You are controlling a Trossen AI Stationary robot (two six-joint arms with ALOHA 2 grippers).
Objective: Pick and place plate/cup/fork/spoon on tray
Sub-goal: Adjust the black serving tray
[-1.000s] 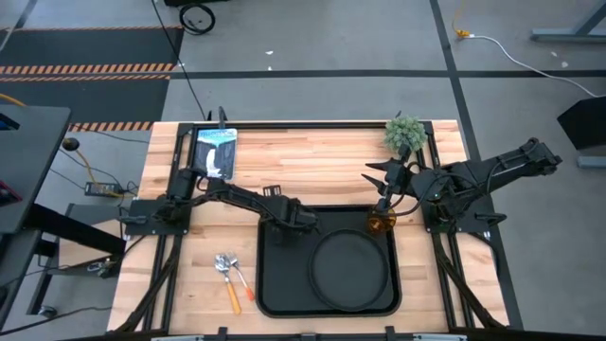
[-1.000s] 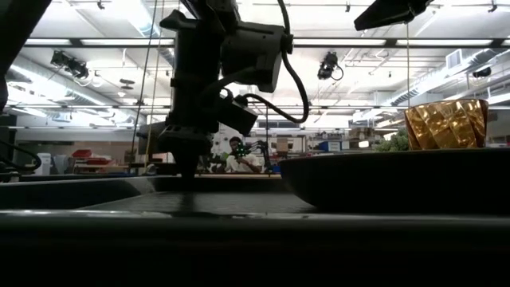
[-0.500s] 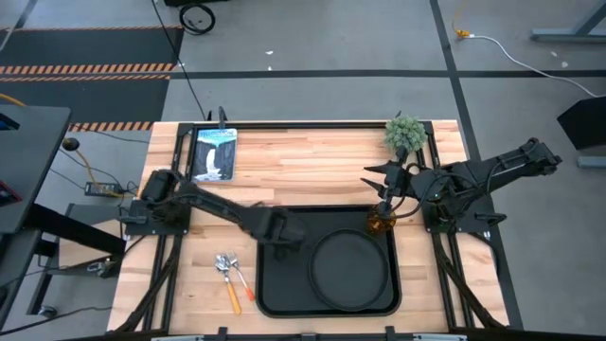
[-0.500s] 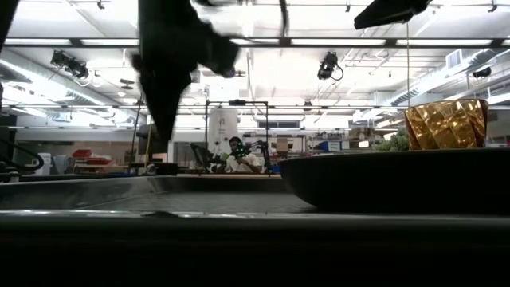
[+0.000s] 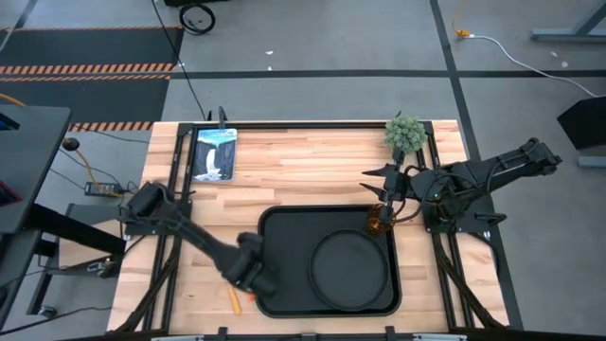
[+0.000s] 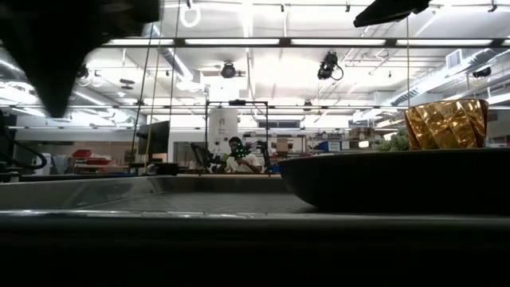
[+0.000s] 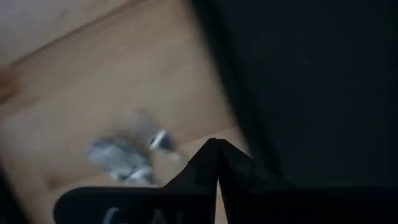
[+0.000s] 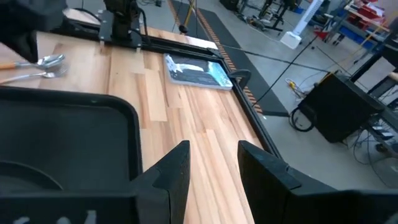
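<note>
Left end effector (image 5: 248, 272) at tray (image 5: 284, 220) left-front edge, tips pressed together, holding nothing. Fork (image 8: 28, 76) & spoon (image 8: 43, 61) on worktop (image 5: 303, 161) just beside it, toward left edge, handles pointing front. Plate (image 5: 348, 271) and cup (image 5: 381, 223) on tray. Right end effector (image 5: 389, 192) over cup, spread, farther off.

Matt black tray (image 5: 284, 220) on pale wood table (image 5: 303, 166); textured amber glass cup (image 6: 446, 123).
</note>
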